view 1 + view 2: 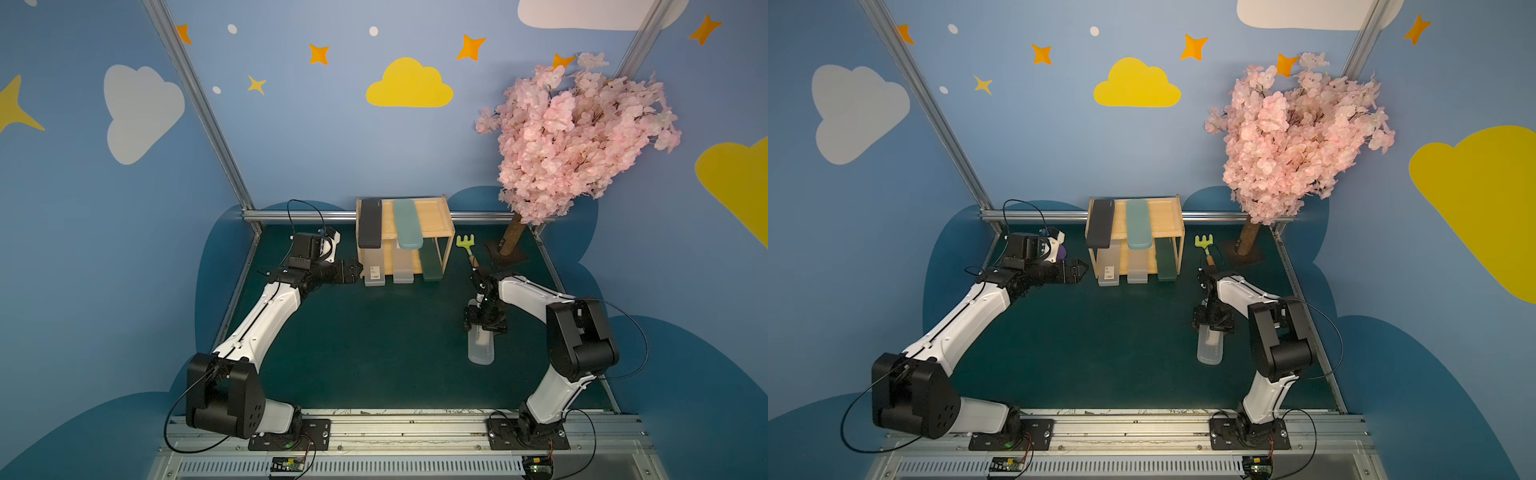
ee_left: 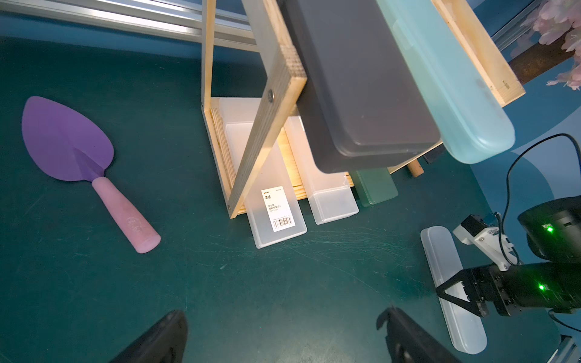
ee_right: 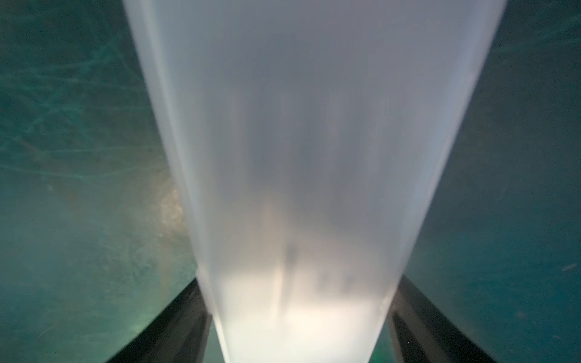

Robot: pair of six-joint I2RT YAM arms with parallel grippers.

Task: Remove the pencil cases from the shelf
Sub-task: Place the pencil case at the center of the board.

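The light-wood shelf (image 1: 436, 212) stands at the back middle. A black pencil case (image 1: 370, 224) and a teal one (image 1: 408, 224) lie on its top, overhanging the front. On the lower tier sit a labelled frosted case (image 1: 375, 272), a second frosted case (image 1: 403, 268) and a dark green case (image 1: 431, 266). A clear round-ended case (image 1: 481, 349) lies on the mat at the right, and my right gripper (image 3: 300, 283) is shut on its sides. My left gripper (image 2: 281, 317) hangs open and empty over bare mat, just left of the shelf's lower front.
A purple trowel (image 2: 69, 141) lies on the mat left of the shelf, behind my left wrist. A green toy rake (image 1: 465, 243) lies right of the shelf. A pink blossom tree (image 1: 573, 133) stands at the back right. Aluminium rails edge the dark green mat (image 1: 374, 353).
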